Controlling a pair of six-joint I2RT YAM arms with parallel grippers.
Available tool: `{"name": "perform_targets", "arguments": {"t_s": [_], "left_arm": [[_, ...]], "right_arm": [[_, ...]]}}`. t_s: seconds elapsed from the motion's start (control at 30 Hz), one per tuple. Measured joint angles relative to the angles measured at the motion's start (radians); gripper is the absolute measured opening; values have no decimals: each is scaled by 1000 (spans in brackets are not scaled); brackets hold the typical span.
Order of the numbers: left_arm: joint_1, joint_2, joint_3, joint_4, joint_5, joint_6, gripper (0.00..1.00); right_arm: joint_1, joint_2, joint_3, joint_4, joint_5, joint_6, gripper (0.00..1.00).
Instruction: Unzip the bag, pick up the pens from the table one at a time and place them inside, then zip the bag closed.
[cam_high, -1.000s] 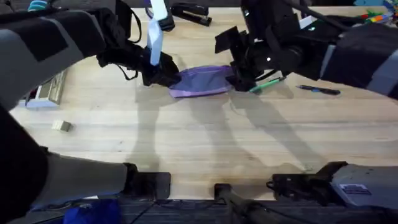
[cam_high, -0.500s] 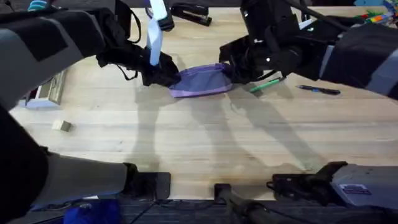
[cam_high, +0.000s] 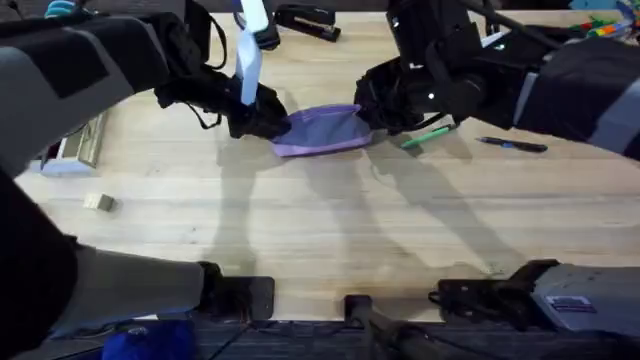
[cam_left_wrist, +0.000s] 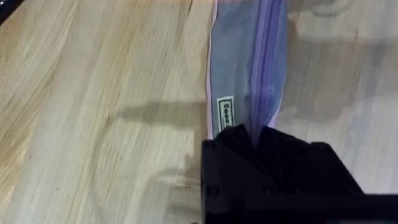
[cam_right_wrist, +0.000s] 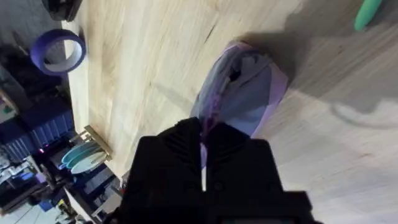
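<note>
From overhead, you've got the bag (cam_high: 322, 130) lying across the far middle of the table (cam_high: 330, 230), pinned between both arms. Your left gripper (cam_high: 262, 118) clamps its left end, your right gripper (cam_high: 368, 108) bites on the right end. The green pen (cam_high: 426, 136) lies just beside the right gripper, the dark pen (cam_high: 512, 145) farther right, both waiting on the wood.

Left wrist view: the bag (cam_left_wrist: 249, 68) runs straight away from the gripper (cam_left_wrist: 256, 138), fingers closed narrow on the fabric at the zipper line. That's your anchor. If it slips, the pouch will drag along instead of the zipper running, I'd judge.

Right wrist view: the gripper (cam_right_wrist: 204, 134) is pinched tight at the zipper end of the bag (cam_right_wrist: 244, 87), purple seam running right between the fingers. Whether you hold the pull tab or only cloth, I cannot tell. Cloth alone means a bunched pouch and a stuck zipper. The green pen (cam_right_wrist: 368, 12) sits close; a wide swing could knock it rolling.
</note>
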Motion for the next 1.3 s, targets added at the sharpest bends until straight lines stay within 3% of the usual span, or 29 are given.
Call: {"name": "perform_targets", "arguments": {"t_s": [0.43, 0.9, 1.3], "left_arm": [[0, 0, 0, -1, 0, 0, 42], [1, 0, 0, -7, 13, 0, 42], [3, 0, 0, -7, 13, 0, 41]], "right_arm": [[0, -4, 0, -1, -8, -17, 33], [-2, -134, -2, -4, -22, -101, 32], [-2, -140, -2, -5, -23, -109, 31]]}}
